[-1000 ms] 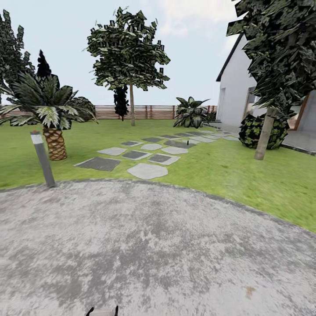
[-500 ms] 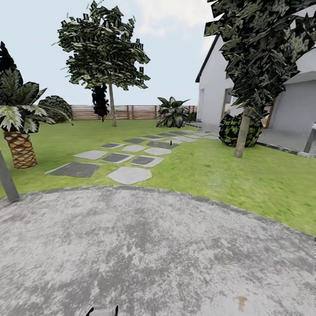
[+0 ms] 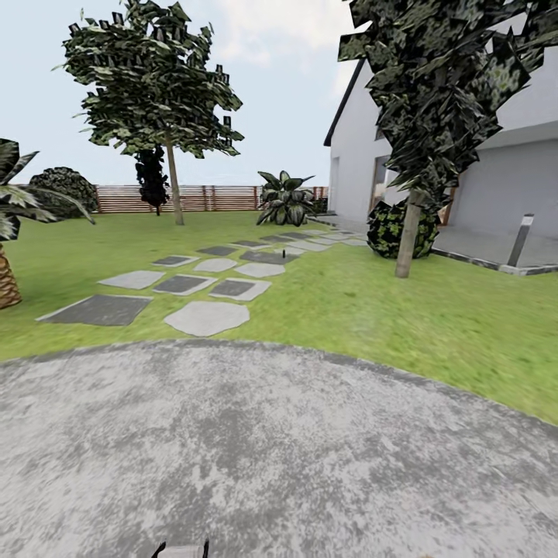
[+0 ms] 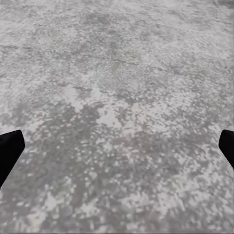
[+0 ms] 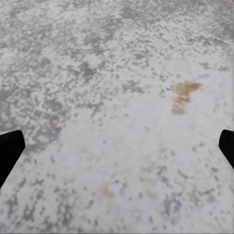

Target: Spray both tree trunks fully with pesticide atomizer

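1. Your left claw (image 4: 117, 148) hangs over grey stone paving (image 4: 117, 73). Its two dark fingertips (image 4: 9, 151) sit at opposite edges of the left wrist view, spread wide, with nothing between them.
2. Your right claw (image 5: 117, 148) is spread just as wide over the same pale paving and has hold of nothing. A small brown stain (image 5: 183, 95) marks the stone ahead of it.
3. From the head view, the round paving lies directly below you and the green lawn (image 3: 372, 310) begins past its curved edge.
4. A tiny dark speck (image 3: 284, 252) stands among the far stepping stones (image 3: 205, 317). It may be the pesticide atomizer, well apart from both claws, far ahead and slightly right of centre.
5. The speck looks taller than wide, so its long axis seems upright. It is too small to tell which way it points.
6. The nearer tree trunk (image 3: 406, 236) rises from the grass ahead to your right, just beside a dark round bush (image 3: 386, 229) and in front of the white house (image 3: 356, 155).
7. The farther tree trunk (image 3: 174, 190) stands ahead to your left, near the brown slatted fence (image 3: 209, 198)
8. A scaly palm trunk (image 3: 6, 279) shows at the left edge
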Controlling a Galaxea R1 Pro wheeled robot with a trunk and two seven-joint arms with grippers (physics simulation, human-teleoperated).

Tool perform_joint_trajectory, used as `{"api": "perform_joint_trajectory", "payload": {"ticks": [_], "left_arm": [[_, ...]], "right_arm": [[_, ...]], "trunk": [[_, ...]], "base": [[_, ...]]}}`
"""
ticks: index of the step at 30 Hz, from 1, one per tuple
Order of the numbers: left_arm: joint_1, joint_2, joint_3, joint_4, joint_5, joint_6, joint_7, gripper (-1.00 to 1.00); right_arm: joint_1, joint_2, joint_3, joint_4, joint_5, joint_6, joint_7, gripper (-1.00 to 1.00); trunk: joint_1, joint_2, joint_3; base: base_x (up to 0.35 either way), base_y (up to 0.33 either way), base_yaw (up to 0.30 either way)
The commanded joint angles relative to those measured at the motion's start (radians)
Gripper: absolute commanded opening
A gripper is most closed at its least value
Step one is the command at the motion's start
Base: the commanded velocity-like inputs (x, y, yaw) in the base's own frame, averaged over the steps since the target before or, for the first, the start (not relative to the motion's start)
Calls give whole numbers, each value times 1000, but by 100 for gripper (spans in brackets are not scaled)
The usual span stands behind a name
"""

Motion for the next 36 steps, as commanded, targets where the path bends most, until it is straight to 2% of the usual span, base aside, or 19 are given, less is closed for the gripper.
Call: {"api": "perform_joint_trajectory", "payload": {"ticks": [1, 36], "left_arm": [[0, 0, 0, 1, 4, -3, 0, 100], [0, 0, 0, 1, 4, -3, 0, 100]], "right_arm": [[-1, 0, -2, 0, -1, -3, 2, 100], [-1, 0, -2, 1, 2, -3, 2, 100]], "trunk": [[0, 0, -1], [0, 0, -1]], "base": [[327, 0, -3], [327, 0, 0]]}}
